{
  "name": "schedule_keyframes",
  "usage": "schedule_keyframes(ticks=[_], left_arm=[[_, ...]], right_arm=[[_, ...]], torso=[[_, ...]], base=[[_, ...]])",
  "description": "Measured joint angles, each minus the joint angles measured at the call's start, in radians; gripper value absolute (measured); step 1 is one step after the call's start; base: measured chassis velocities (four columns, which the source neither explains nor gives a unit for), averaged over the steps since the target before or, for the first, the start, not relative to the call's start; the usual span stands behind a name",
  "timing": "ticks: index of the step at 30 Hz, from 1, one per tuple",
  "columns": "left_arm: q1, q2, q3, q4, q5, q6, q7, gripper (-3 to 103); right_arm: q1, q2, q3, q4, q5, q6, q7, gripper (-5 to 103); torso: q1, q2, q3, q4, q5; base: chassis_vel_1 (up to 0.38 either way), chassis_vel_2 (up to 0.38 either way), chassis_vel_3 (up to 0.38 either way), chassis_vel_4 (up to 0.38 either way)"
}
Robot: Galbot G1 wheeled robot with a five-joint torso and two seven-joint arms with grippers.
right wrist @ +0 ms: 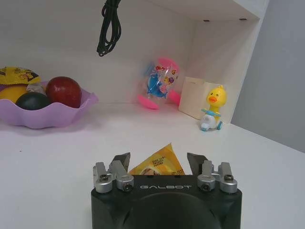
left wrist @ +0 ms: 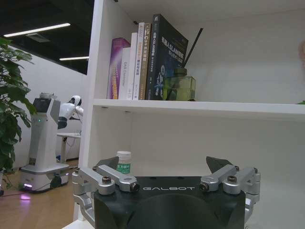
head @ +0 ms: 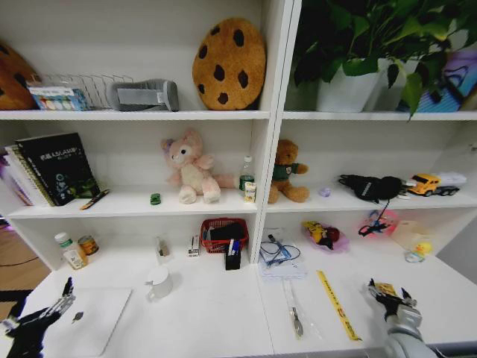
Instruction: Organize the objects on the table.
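You see the silver laptop point(head: 88, 319) on the white desk point(head: 216, 313) beside your left gripper point(head: 54, 307), white mug point(head: 159, 283) nearby

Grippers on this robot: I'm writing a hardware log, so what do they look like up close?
Both the left gripper and the right gripper have a glossy black housing lettered GALBOT, silver metal linkage bars with dark bolts, and dark wedge-shaped fingertips. In the head view the right wrist looks grey.

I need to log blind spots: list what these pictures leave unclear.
- Laptop: head view, near corner cut off by the frame edge, left gripper in front.
- Yellow packet: right wrist view, lower part behind the right gripper.
- Green toy car: head view, too small for detail.
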Motion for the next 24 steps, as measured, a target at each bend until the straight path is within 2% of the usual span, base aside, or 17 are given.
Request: schedule_keyframes(ticks=[3,4,6,7,8,10,11,12,13,15,16,17,24], left_arm=[[0.0,0.0,0.0,0.0,0.0,0.0,0.0,100],[0.0,0.0,0.0,0.0,0.0,0.0,0.0,100],[0.0,0.0,0.0,0.0,0.0,0.0,0.0,100],[0.0,0.0,0.0,0.0,0.0,0.0,0.0,100],[0.0,0.0,0.0,0.0,0.0,0.0,0.0,100],[0.0,0.0,0.0,0.0,0.0,0.0,0.0,100],[0.0,0.0,0.0,0.0,0.0,0.0,0.0,100],[0.0,0.0,0.0,0.0,0.0,0.0,0.0,100],[0.0,0.0,0.0,0.0,0.0,0.0,0.0,100],[0.0,0.0,0.0,0.0,0.0,0.0,0.0,100],[0.0,0.0,0.0,0.0,0.0,0.0,0.0,100],[0.0,0.0,0.0,0.0,0.0,0.0,0.0,100],[0.0,0.0,0.0,0.0,0.0,0.0,0.0,100]], right_arm=[[0.003,-0.001,-0.003,-0.006,0.001,0.0,0.004,63],[0.005,-0.003,-0.002,-0.008,0.003,0.0,0.008,52],[0.005,-0.004,-0.002,-0.008,0.004,0.0,0.008,52],[0.003,-0.006,-0.002,-0.008,0.005,0.0,0.01,41],[0.002,-0.006,-0.002,-0.008,0.005,0.0,0.012,41],[0.002,-0.007,-0.002,-0.008,0.007,0.0,0.018,31],[0.002,-0.007,-0.002,-0.008,0.007,0.0,0.018,31],[0.0,-0.007,-0.002,-0.007,0.006,0.0,0.02,25],[0.0,-0.007,-0.002,-0.007,0.006,0.0,0.02,25],[-0.008,-0.004,-0.003,0.006,0.007,0.0,0.021,15],[-0.008,-0.004,-0.003,0.006,0.007,0.0,0.021,15],[-0.011,-0.003,-0.002,0.018,0.007,-0.001,0.022,4],[-0.012,0.0,-0.002,0.087,0.004,0.004,-0.008,0]], torso=[[0.0,0.0,0.0,0.0001,0.0001],[0.0,0.0,0.0,0.0001,0.0],[0.0,0.0,0.0,0.0,0.0001],[0.0,0.0,0.0,0.0001,0.0],[0.0,0.0,0.0,0.0001,0.0],[0.0,0.0,0.0,0.0,0.0],[0.0,0.0,0.0,0.0,0.0],[0.0,0.0,0.0,0.0001,0.0],[0.0,0.0,0.0,0.0001,0.0],[0.0,0.0,0.0,0.0,0.0],[0.0,0.0,0.0,0.0,0.0],[0.0,0.0,0.0,0.0,0.0001],[0.0,0.0,0.0,-0.0001,0.0]], base=[[0.0,0.0,0.0,0.0],[0.0,0.0,0.0,0.0],[0.0,0.0,0.0,0.0],[0.0,0.0,0.0,0.0],[0.0,0.0,0.0,0.0],[0.0,0.0,0.0,0.0],[0.0,0.0,0.0,0.0],[0.0,0.0,0.0,0.0],[0.0,0.0,0.0,0.0],[0.0,0.0,0.0,0.0],[0.0,0.0,0.0,0.0],[0.0,0.0,0.0,0.0],[0.0,0.0,0.0,0.0]])
